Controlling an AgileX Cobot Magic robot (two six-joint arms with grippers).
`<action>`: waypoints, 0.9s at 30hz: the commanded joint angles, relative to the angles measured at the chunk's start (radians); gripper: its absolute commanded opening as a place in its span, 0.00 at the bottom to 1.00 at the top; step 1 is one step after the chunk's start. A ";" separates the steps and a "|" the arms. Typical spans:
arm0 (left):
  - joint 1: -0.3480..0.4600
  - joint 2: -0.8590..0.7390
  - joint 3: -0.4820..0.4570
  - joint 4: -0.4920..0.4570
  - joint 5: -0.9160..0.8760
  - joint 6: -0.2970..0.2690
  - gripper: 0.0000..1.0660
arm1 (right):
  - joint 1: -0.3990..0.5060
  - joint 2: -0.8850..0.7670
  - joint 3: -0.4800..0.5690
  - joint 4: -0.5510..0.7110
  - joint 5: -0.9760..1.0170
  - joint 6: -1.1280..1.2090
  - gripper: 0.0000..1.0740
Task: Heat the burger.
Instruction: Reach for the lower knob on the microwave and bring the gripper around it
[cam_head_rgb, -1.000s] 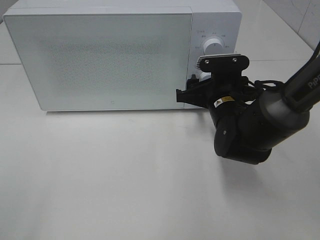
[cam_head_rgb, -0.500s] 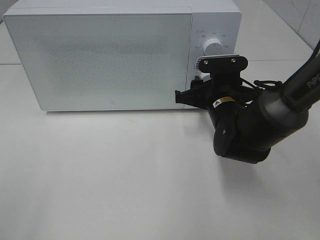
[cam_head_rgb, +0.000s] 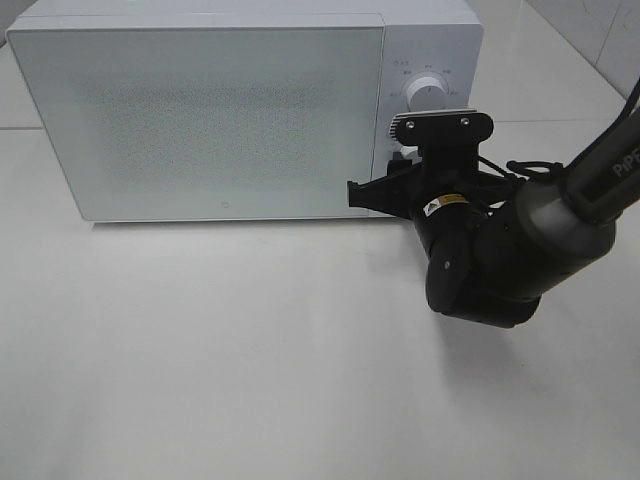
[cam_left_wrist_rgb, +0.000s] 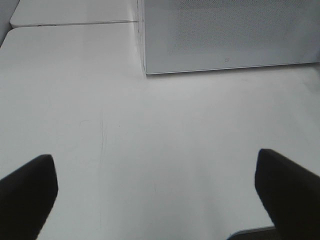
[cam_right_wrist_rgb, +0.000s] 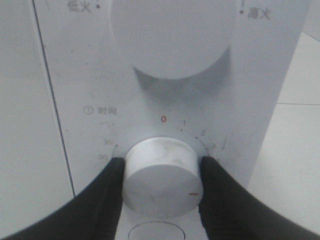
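A white microwave (cam_head_rgb: 200, 120) sits at the back of a white table (cam_head_rgb: 250, 350). Its big door (cam_head_rgb: 200, 110) is shut, and the door is cloudy, so you cannot see through it. The burger is not in sight in any view (where it is cannot be told).

The right pincer (cam_right_wrist_rgb: 161, 167) is up at the front of the microwave, at the strip with the dials. Its two black fingers (cam_right_wrist_rgb: 105, 200) are pressed on the lower knob (cam_right_wrist_rgb: 160, 180), one on each side, so the pincer is clamped on that knob. Small numbers run around the knob, with a red 0 at the top. A thin red line is on the face of the knob. Above it is a bigger round knob (cam_right_wrist_rgb: 172, 35), and nothing touches that one.

The left pincer (cam_left_wrist_rgb: 155, 170) hangs over the bare table, in front of the microwave's corner. Its fingers (cam_left_wrist_rgb: 25, 195) are wide apart, and there is nothing between them.
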 joint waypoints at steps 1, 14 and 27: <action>0.003 -0.024 0.003 -0.005 -0.011 0.000 0.94 | -0.017 -0.004 -0.027 -0.026 -0.070 0.008 0.00; 0.003 -0.024 0.003 -0.005 -0.011 0.000 0.94 | -0.017 -0.007 -0.035 -0.146 -0.072 0.465 0.00; 0.003 -0.024 0.003 -0.005 -0.011 0.000 0.94 | -0.017 -0.007 -0.035 -0.210 -0.058 1.197 0.00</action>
